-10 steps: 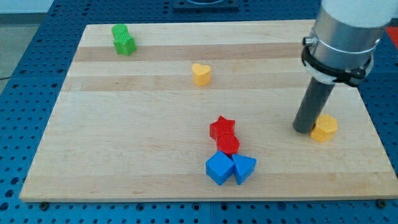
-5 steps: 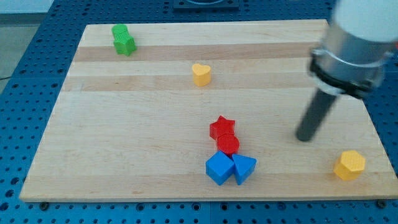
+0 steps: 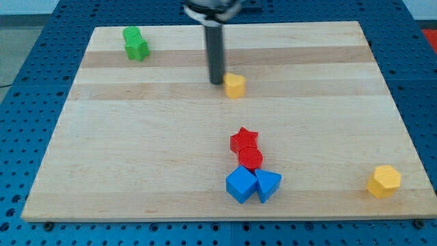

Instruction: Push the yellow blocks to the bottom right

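End effector, a bare rod with nothing to open and nothing held: my tip (image 3: 217, 82) touching the left side of the yellow heart block (image 3: 235, 86). Down and far right of that heart, the yellow hexagonal block (image 3: 384, 181), already near the table (image 3: 136, 164) corner.

Open lanes and blockers on the wooden board (image 3: 136, 157)

My tip (image 3: 217, 82) sits just left of the small yellow block (image 3: 235, 86); from there toward the near right corner, where the yellow hexagonal block (image 3: 384, 181) rests, the wood is bare. Nearer centre, the red star (image 3: 244, 141), red round block (image 3: 250, 159) and two blue blocks (image 3: 252, 184) form one touching barrier. Green blocks (image 3: 134, 44) occupy the far left corner.
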Motion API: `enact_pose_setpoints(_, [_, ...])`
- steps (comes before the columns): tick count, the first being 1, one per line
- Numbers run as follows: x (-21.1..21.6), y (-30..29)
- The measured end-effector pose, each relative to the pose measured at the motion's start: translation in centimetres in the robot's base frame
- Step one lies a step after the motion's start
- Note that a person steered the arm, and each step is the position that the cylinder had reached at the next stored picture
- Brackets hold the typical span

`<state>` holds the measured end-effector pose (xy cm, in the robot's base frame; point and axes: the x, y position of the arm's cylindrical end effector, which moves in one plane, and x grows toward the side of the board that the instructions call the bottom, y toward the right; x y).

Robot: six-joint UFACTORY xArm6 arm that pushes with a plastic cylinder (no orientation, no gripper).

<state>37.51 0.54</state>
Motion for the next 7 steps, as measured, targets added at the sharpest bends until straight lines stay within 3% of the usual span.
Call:
enact_pose_setpoints(1, [4.9, 5.2])
enact_pose_setpoints(3, [8.0, 14.6])
enact_pose_setpoints(5, [7.2, 16.4])
enact_pose_setpoints(7, [12.8, 18.9])
